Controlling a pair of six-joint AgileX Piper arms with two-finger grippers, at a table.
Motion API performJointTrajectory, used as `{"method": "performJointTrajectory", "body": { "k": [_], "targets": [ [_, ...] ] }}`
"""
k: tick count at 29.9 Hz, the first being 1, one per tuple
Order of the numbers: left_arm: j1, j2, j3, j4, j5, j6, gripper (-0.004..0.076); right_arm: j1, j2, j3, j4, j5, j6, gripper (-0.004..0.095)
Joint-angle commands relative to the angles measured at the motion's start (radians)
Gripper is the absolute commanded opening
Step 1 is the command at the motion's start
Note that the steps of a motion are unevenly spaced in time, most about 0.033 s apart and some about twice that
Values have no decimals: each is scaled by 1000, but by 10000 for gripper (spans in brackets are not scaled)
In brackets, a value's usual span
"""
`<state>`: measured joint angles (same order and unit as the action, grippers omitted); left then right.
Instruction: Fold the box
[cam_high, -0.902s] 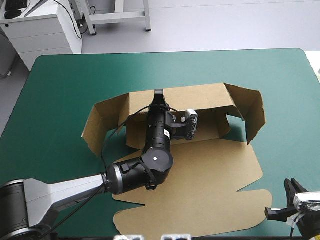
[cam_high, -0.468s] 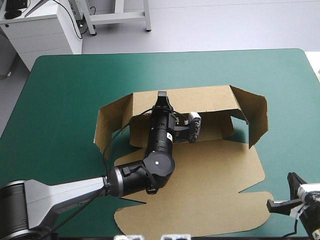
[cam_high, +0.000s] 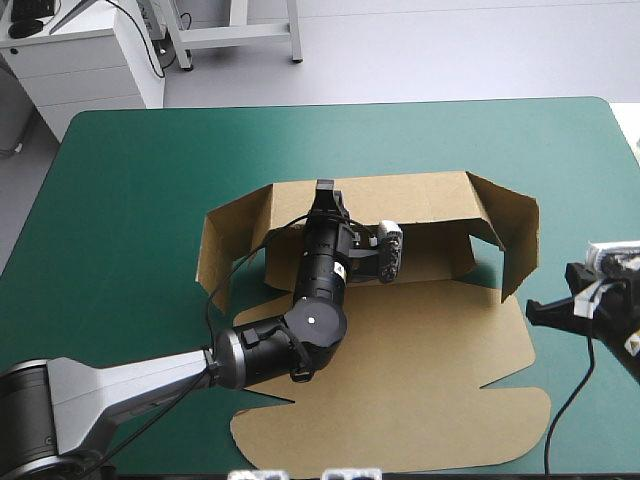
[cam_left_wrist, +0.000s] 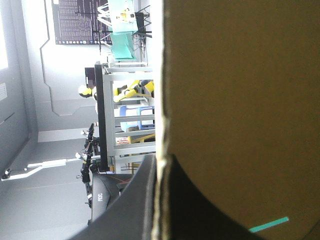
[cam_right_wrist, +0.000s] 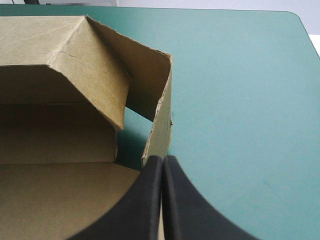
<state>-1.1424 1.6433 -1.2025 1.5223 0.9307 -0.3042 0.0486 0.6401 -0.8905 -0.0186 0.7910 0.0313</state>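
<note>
**Q:** Teal-green desk first: where is the box?

**A:** At the middle. Its lid lies flat toward the near edge, the back wall is raised, and the left flap and right flap are bent forward.

**Q:** Why is the left pincer there?

**A:** It is clamped on the top edge of the back wall, with the board between its fingers. I think it holds the wall upright.

**Q:** And the right pincer?

**A:** It is closed to one point, with its tip a little short of the right flap's free edge. I judge it is placed to push this flap inward.
</note>
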Motion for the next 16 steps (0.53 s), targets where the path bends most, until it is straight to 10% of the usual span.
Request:
{"method": "performJointTrajectory", "body": {
  "k": [1,16],
  "targets": [
    [27,-55,-26,87,6,-30,-8,-6,114,-113,32,-55,-71,-19],
    [30,-55,-26,117,-75,-69,-8,-6,503,-420,32,-209,-86,-20]
  ]
}}
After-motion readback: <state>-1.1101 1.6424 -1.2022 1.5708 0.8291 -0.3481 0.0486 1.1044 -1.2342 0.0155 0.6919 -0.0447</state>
